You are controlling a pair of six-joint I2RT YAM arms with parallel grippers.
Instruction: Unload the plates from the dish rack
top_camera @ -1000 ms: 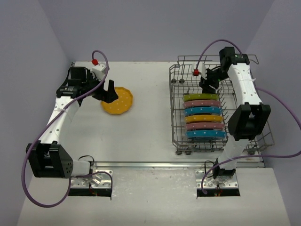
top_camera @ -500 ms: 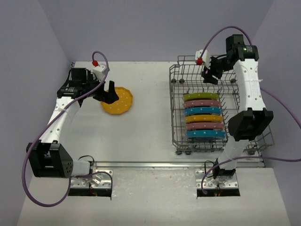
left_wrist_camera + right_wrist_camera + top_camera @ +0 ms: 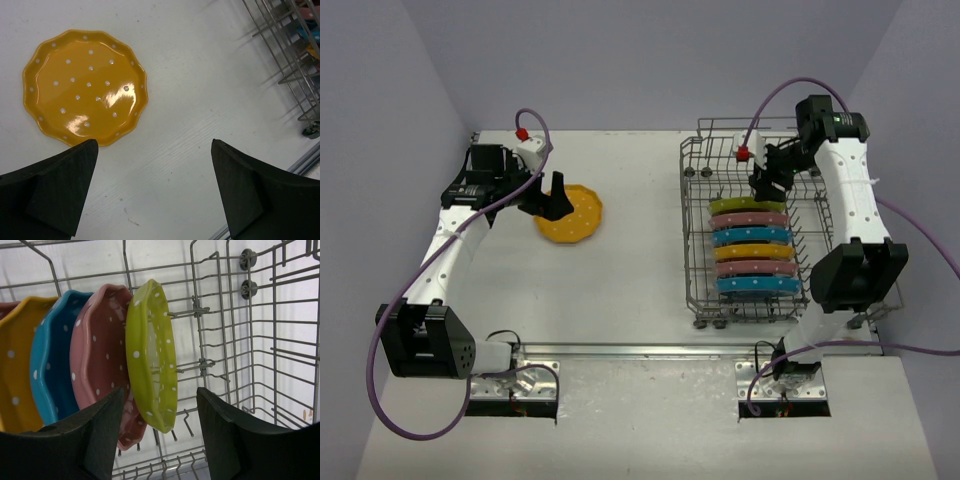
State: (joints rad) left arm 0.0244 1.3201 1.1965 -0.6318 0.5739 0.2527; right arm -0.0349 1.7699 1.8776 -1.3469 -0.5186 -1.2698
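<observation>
Now — lime plate (image 3: pixel 150 355) scalloped, white-dotted, upright in dish rack (image 3: pixel 200 310) | right gripper (image 3: pixel 160 395) spread | left gripper (image 3: pixel 154 145) spread

— What lies under everything?
— A flat white matte counter (image 3: pixel 640 280). The left wrist view shows a few small dark specks (image 3: pixel 125 218) on it.
— And around it?
— Plain pale lilac walls (image 3: pixel 650 60) rise from the far, left and right edges, meeting at the two far corners.
— Anything at the near edge?
— A long silver metal rail (image 3: pixel 650 349) runs along it. Beyond that, nearer the camera, lies a second off-white surface (image 3: pixel 650 430).
</observation>
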